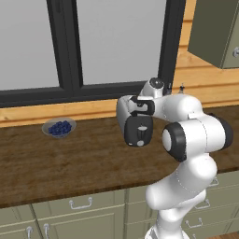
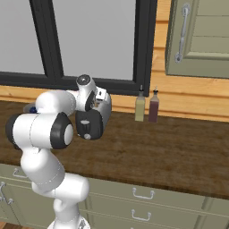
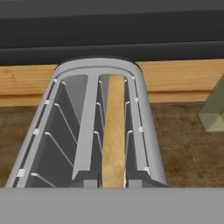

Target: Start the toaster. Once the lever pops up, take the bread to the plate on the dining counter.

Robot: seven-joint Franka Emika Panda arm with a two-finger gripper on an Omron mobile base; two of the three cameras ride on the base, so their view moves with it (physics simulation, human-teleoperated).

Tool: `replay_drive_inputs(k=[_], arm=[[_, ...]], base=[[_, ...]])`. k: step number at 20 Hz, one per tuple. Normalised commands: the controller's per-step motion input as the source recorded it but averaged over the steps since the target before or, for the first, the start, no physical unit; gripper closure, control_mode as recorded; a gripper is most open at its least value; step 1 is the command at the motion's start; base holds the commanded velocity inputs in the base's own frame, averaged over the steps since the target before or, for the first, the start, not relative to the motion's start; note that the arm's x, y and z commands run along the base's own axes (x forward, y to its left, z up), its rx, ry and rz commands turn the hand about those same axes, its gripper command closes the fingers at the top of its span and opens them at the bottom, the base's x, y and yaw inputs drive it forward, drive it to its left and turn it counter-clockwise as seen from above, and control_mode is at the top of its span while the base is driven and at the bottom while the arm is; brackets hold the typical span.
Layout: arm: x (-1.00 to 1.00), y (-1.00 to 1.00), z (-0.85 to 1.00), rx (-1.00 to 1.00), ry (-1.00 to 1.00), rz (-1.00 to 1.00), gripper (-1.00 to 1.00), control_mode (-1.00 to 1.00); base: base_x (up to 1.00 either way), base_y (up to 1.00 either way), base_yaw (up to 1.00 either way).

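Toaster first: the small rounded silver-grey metal toaster [image 3: 94, 127] sits on the dark brown wood-grain bench [image 1: 56, 163], close under the black-framed window [image 1: 112, 46], and my white arm [image 1: 186, 140] reaches over it from the front. From the left side I see its black end panel [image 1: 138, 132] facing outward, with a pale mark on it that is too small for me to read as lever or knob. Looking down along my hand, I see both top slots running away from me toward the light wooden wall strip [image 3: 26, 83]. The pale cream square slice of bread [image 3: 114, 131] stands on edge in the right-hand slot, its tan top edge level with the slot rim; the left-hand slot shows bare wire guides.

My jaws are open, and I cannot see them gripping anything.

Well to the left on the same bench stands a grey glass bowl of blueberries [image 1: 59, 127]. To the right, against the wall, two bottles stand just beside each other, one pale olive [image 2: 140, 107] and one dark reddish [image 2: 154, 107]. Grey-green drawers [image 2: 143, 197] line the bench front.
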Motion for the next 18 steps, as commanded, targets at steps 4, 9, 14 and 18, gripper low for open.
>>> replay_drive_inputs(k=[4,9,14,18], arm=[[0.0,0.0,0.0,0.0,0.0,0.0,1.0,-1.0],[0.0,0.0,0.0,0.0,-0.01,0.0,1.0,-1.0],[-0.08,0.0,0.31,0.0,-0.05,0.0,1.0,-1.0],[-0.17,0.04,0.86,0.0,-0.02,0.0,1.0,-1.0]], base=[[0.0,0.0,0.0],[0.0,0.0,0.0],[0.0,0.0,0.0],[0.0,0.0,0.0]])
